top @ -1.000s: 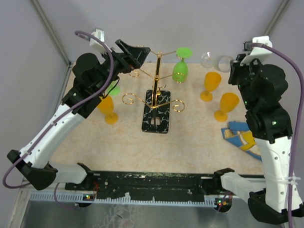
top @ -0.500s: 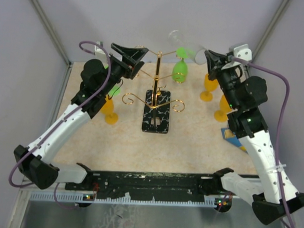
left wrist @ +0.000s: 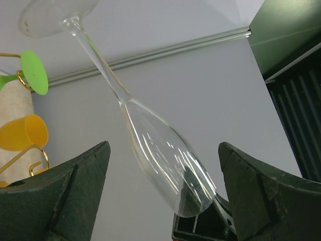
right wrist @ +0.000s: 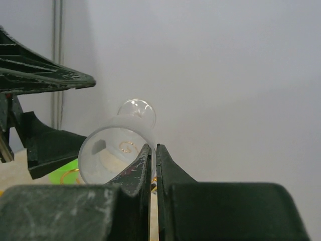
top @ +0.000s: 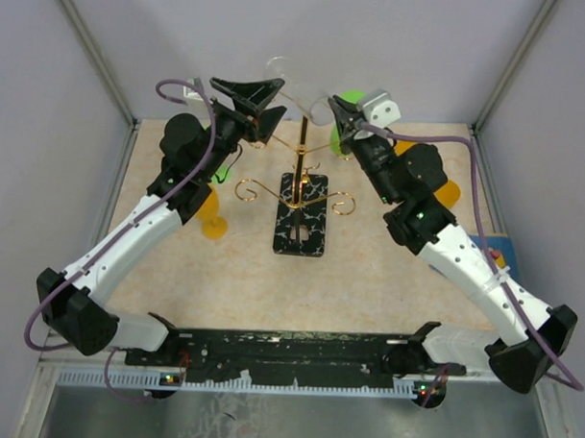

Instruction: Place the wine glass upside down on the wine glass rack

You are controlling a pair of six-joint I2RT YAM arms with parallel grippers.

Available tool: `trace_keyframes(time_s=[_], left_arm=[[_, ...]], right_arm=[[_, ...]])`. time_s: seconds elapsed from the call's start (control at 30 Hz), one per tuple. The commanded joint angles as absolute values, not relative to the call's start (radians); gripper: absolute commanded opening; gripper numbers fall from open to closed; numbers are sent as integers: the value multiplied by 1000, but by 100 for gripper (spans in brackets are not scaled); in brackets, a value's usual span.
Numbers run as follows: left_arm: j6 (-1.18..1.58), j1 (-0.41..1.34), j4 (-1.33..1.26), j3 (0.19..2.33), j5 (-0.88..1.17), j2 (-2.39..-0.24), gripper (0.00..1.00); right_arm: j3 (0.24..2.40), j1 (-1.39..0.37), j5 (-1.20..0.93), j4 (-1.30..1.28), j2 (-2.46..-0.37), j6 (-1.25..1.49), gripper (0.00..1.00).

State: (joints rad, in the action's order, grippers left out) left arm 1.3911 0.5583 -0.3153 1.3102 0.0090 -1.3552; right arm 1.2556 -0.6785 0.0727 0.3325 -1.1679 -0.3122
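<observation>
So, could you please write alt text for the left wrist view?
A clear wine glass hangs tilted, foot up, bowl down, between the open left gripper's jaws. At far left, a green glass hangs on the wine glass rack above a yellow glass.

wine glass (left wrist: 165, 165): clear glossy glass | rack (top: 301, 160): shiny gold metal wire | base (top: 313, 229): polished black, white-veined

We see the wine glass (left wrist: 150, 145): clear, long stem, slim bowl, up in the air, tilted with its foot higher than its rim. The right claw (right wrist: 153, 150) is pinched on the rim wall. The wine glass rack (top: 300, 219) is gold wire with curled arms and a central pole, upright on a black white-veined base mid desk (top: 223, 274). The glass is near the rack's top, not hung.
</observation>
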Motion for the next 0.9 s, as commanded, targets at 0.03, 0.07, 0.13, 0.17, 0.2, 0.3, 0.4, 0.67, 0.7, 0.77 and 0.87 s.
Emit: trace_keyframes(time_s=[0.03,0.07,0.13,0.17,0.2,0.3,0.4,0.67,0.7,0.77,0.87], left_arm=[[1421,553,-374,1298,-12,-1354,93],[1417,552,-371,1295,-18,-1353,93],[1414,551,-370,1285,-33,-1348,91],[1415,551,-370,1279,-40,-1347,90],[1414,551,-376,1272,-46,-1345,89],[1406,549,-389,1268,-49,-1349,85],[1405,548,-390,1269,-46,-1360,84],[1403,539,-424,1243,-73,-1359,77],[1400,538,-426,1243,-75,-1359,76],[1393,537,-429,1243,-81,-1359,74],[1404,534,-431,1234,-87,-1357,72]], right_arm=[[1248,-746,132,528,-1183,-392,0],[1245,-751,129,535,-1184,-387,0],[1241,-773,131,543,-1184,-396,0],[1240,-788,138,546,-1184,-411,0],[1237,-804,148,547,-1183,-426,0],[1231,-832,159,548,-1181,-445,0],[1211,-850,153,560,-1172,-446,0],[1191,-906,241,551,-1160,-524,0],[1188,-911,250,553,-1161,-534,0],[1182,-922,260,554,-1161,-546,0],[1173,-947,263,553,-1156,-566,0]])
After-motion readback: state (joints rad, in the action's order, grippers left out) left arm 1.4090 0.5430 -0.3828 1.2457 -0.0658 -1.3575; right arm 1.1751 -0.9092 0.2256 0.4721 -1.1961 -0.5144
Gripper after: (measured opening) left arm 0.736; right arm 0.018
